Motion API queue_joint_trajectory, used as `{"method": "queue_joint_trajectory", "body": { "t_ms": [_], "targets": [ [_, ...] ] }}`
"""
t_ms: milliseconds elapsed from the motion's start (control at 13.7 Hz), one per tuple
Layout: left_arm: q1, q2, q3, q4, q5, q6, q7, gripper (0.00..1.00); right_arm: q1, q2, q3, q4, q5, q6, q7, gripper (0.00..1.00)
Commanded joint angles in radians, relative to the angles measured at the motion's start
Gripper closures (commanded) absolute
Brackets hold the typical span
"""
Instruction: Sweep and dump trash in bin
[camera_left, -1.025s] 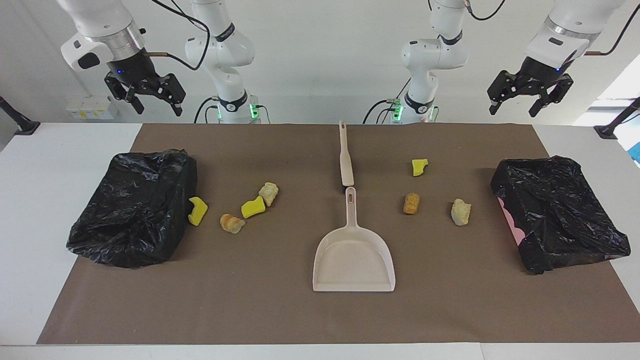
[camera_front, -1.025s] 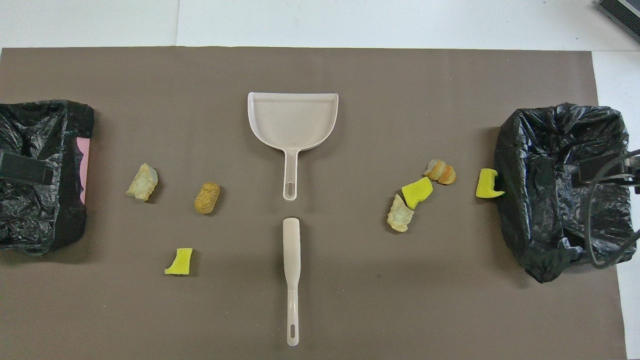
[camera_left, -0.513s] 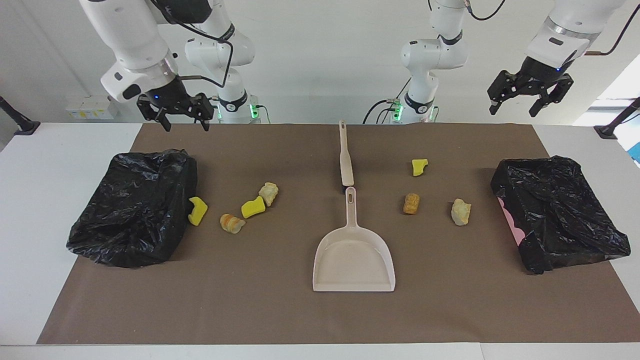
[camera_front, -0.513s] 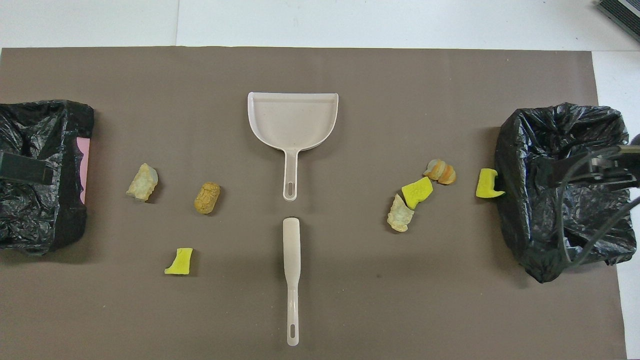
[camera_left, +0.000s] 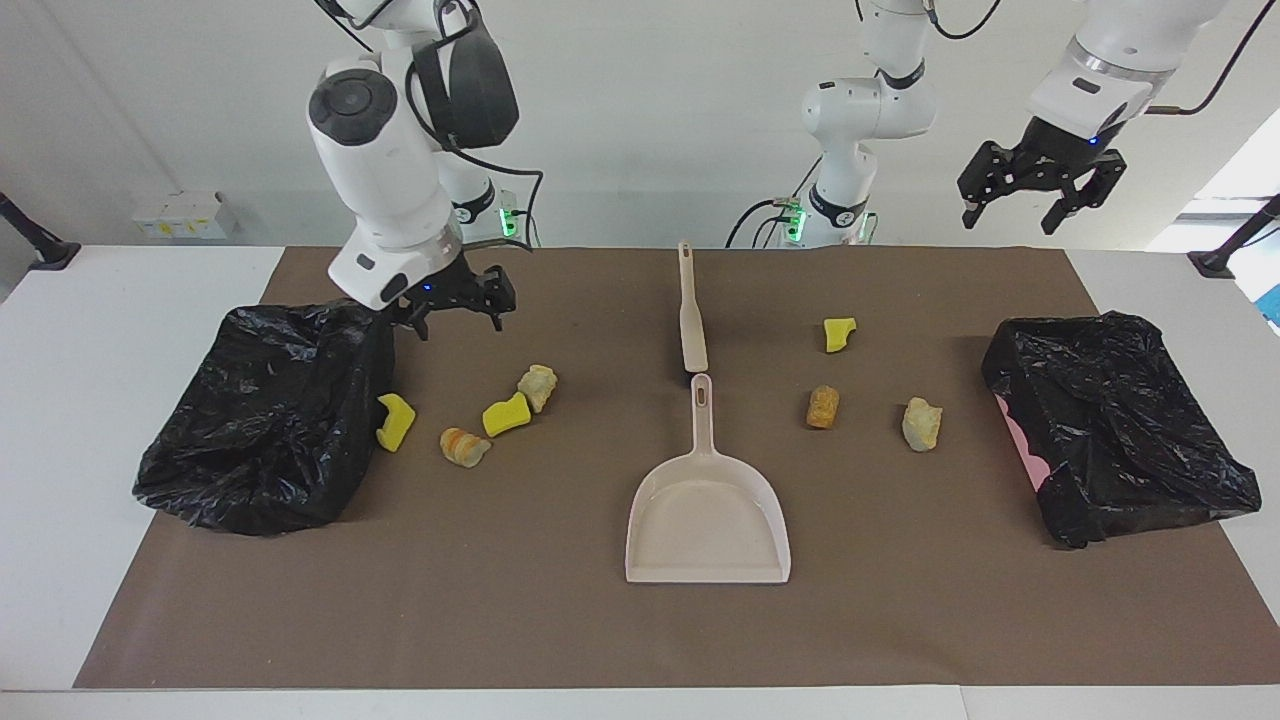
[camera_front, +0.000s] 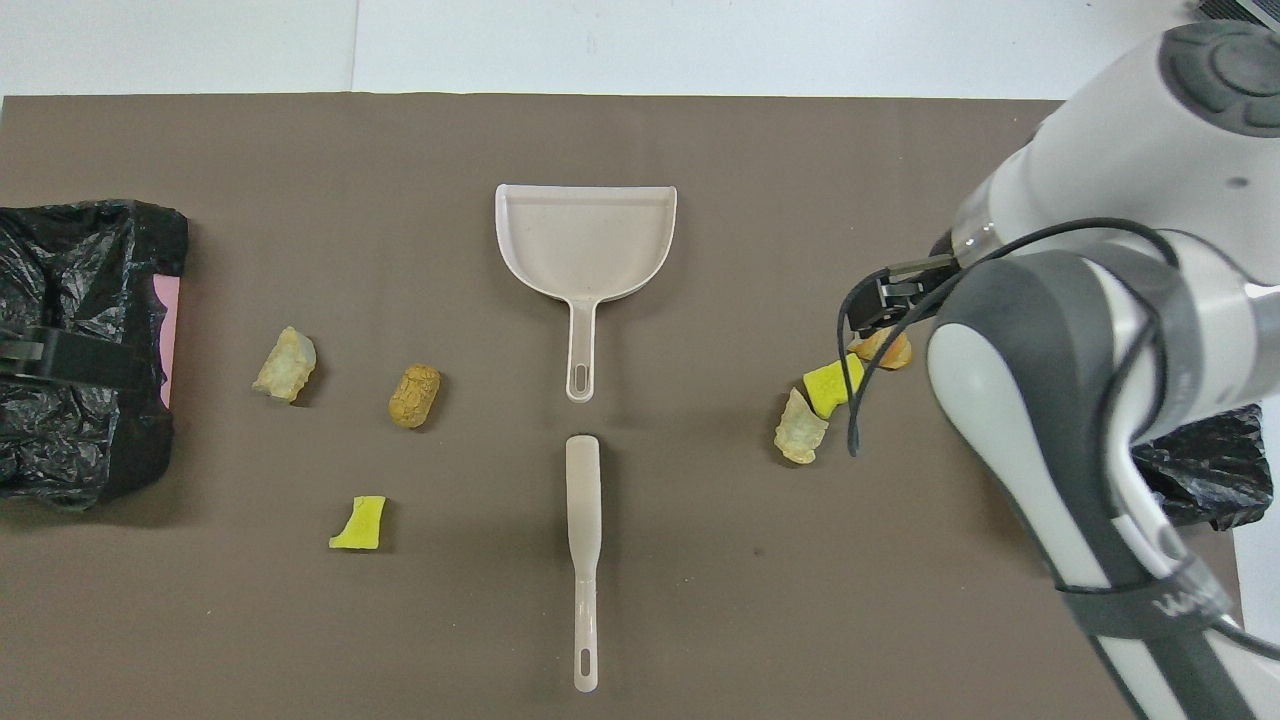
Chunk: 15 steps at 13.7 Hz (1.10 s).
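Reading both views, I see the right gripper (camera_left: 455, 305) high over the mat (camera_left: 560, 620), fingers apart, holding nothing, beside the bin (camera_left: 270, 415) at the right arm's end. The trash (camera_left: 508, 413) lies at its 6 o'clock in the facing view. The left gripper (camera_left: 1030, 195) waits raised, fingers apart, at 12 o'clock of the second bin (camera_left: 1115, 425).

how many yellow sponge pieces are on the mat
3: one against the bin at the right arm's end, one among the lumps beside it, one toward the left arm's end, nearest the robots there.
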Motion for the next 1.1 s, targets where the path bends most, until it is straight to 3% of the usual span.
{"method": "queue_joint_trajectory", "body": {
  "t_ms": [0, 220, 586, 1025],
  "targets": [
    [-0.081, -0.152, -0.005, -0.236, -0.003, 0.077, -0.045, 0.0, 0.069, 0.068, 0.002, 0.026, 0.01, 0.09, 0.099, 0.0],
    [-0.181, -0.241, -0.01, -0.413, -0.024, 0.152, -0.132, 0.0, 0.146, 0.151, 0.003, 0.079, 0.015, 0.175, 0.221, 0.0],
    [-0.415, -0.272, -0.01, -0.637, -0.05, 0.35, -0.394, 0.0, 0.25, 0.358, 0.003, 0.317, 0.015, 0.213, 0.433, 0.0],
    [-0.639, -0.264, -0.01, -0.829, -0.05, 0.571, -0.624, 0.0, 0.373, 0.456, -0.012, 0.332, -0.019, 0.322, 0.585, 0.0]
  ]
}}
